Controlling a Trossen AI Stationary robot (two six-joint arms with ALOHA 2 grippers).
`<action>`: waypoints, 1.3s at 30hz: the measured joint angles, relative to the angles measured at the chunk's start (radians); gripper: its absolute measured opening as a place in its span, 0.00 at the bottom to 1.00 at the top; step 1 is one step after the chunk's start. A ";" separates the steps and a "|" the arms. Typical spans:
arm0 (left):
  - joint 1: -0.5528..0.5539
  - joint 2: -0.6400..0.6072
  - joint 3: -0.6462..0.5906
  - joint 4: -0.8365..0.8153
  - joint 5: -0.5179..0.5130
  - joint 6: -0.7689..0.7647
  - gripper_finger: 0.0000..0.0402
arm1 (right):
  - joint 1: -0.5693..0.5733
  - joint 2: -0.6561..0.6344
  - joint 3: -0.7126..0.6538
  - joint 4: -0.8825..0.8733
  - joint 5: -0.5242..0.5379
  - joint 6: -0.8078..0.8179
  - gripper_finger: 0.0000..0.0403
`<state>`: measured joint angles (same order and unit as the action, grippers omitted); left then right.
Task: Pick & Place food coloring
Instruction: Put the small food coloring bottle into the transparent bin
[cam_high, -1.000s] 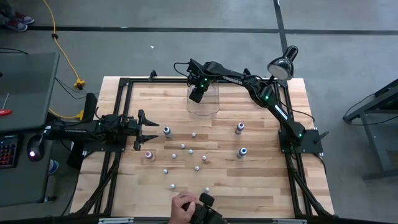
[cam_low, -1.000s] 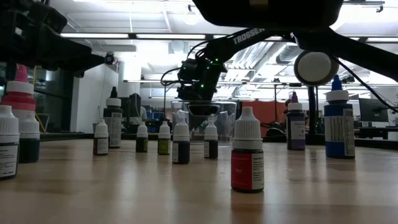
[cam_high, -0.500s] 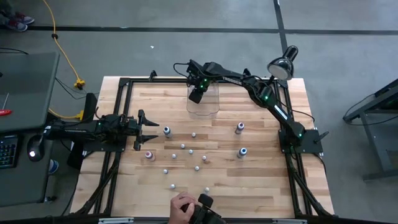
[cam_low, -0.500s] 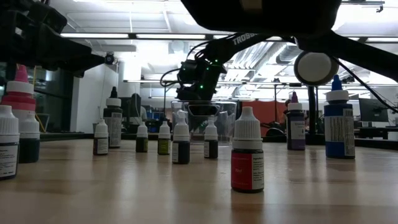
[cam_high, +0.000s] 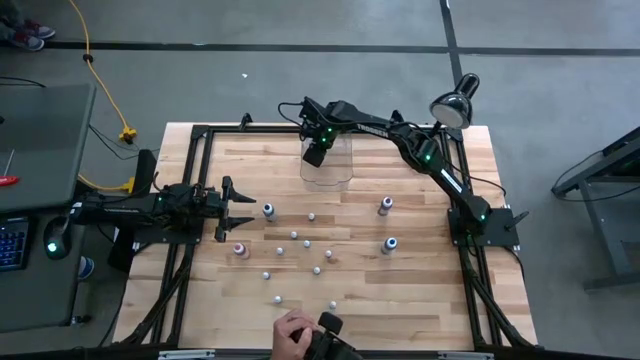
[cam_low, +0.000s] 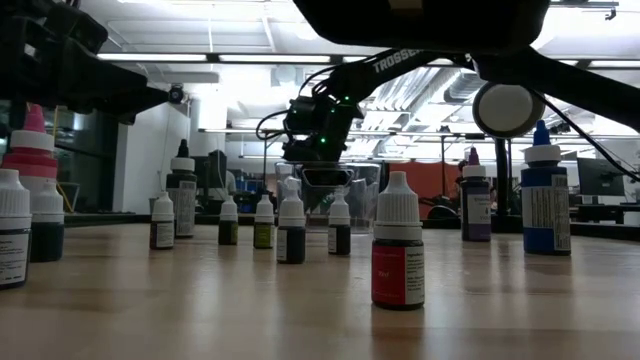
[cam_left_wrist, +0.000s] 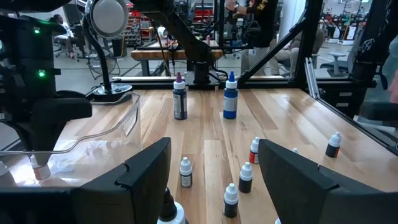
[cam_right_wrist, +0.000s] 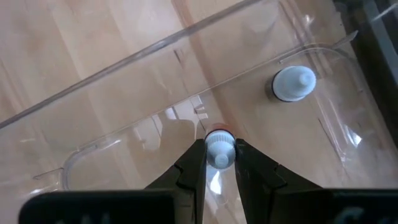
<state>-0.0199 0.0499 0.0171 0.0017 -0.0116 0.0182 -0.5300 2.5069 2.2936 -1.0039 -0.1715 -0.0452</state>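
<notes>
Bottle (cam_right_wrist: 219, 149) body hidden between right gripper (cam_right_wrist: 219, 167) fingers; only cap shows. Smallest bottles (cam_high: 312, 216) in high view too small for colour. Left gripper (cam_left_wrist: 211, 180) fingertips in full view.

White lettering reading "TROSSEN" runs along the right arm (cam_low: 400, 62) in the low view; the bottle labels are too small to read.

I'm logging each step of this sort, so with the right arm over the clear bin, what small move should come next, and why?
Probably lower a little and open. The right hand is shut on a small bottle by its cap, hanging over the clear bin, where one bottle already stands. The held bottle looks clear of that one, so releasing here should land it inside.
</notes>
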 joint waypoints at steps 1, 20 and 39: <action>0.000 0.000 0.000 0.000 0.000 0.000 0.59 | 0.000 0.000 0.000 0.000 0.000 0.000 0.16; 0.000 0.000 0.000 0.000 0.000 0.000 0.59 | 0.014 0.000 0.000 0.000 -0.003 0.004 0.35; 0.000 0.000 0.000 0.000 0.000 0.000 0.59 | 0.019 -0.028 0.063 -0.075 0.057 0.003 0.36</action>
<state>-0.0197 0.0498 0.0170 0.0017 -0.0113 0.0185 -0.5110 2.4789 2.3566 -1.0789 -0.1149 -0.0425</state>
